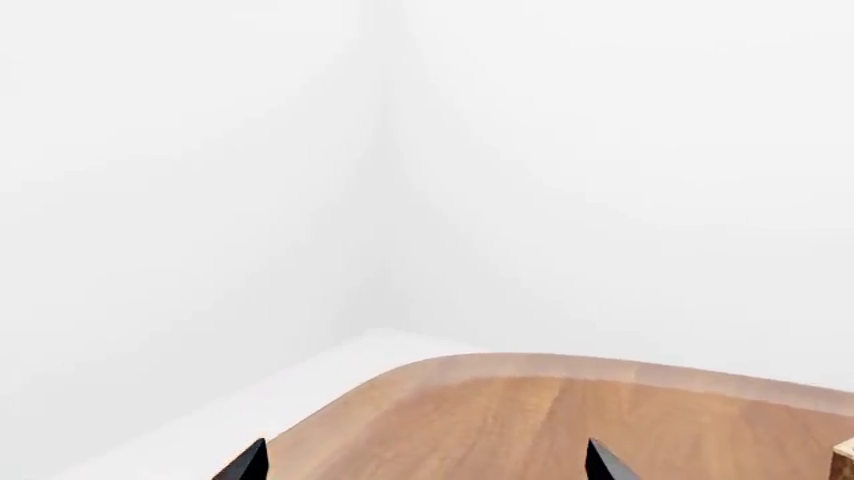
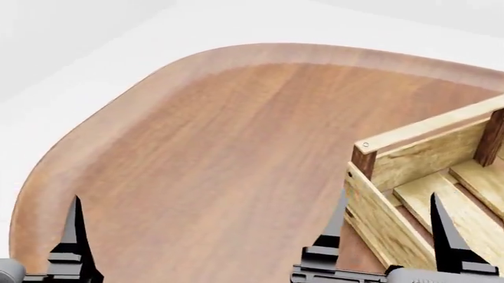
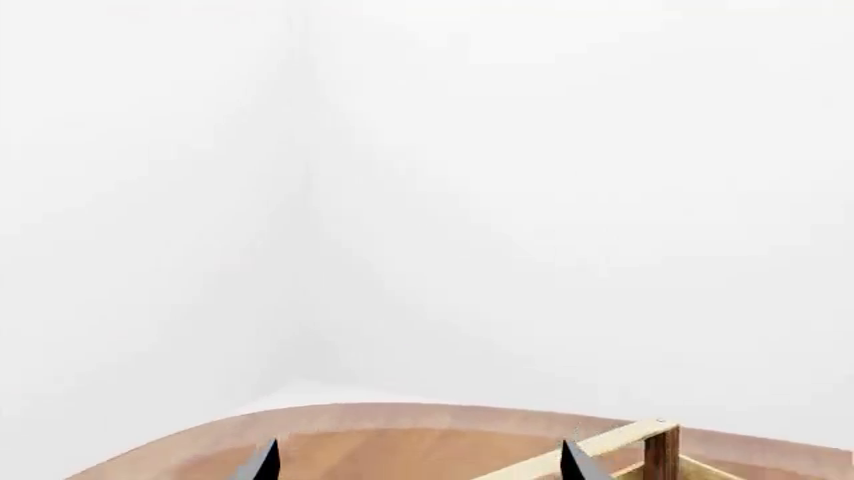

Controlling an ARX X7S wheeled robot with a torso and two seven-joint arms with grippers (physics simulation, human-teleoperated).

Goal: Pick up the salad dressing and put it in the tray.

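Note:
The salad dressing is not in any view. The tray [image 2: 425,154], a pale slatted wooden crate with dark brown corner posts, stands on the table at the right in the head view, and what shows of its inside is empty. Its near corner also shows in the right wrist view [image 3: 627,440], and a sliver of it shows in the left wrist view [image 1: 843,458]. My right gripper [image 2: 388,200] is open and empty, its fingers in the air short of the tray; it also shows in its own wrist view [image 3: 420,462]. My left gripper [image 1: 427,465] is open and empty above bare table.
The brown wooden table [image 2: 212,147] has a rounded far edge and corner with white floor and walls beyond. Only one finger [image 2: 75,236] of the left gripper shows in the head view, low at the left.

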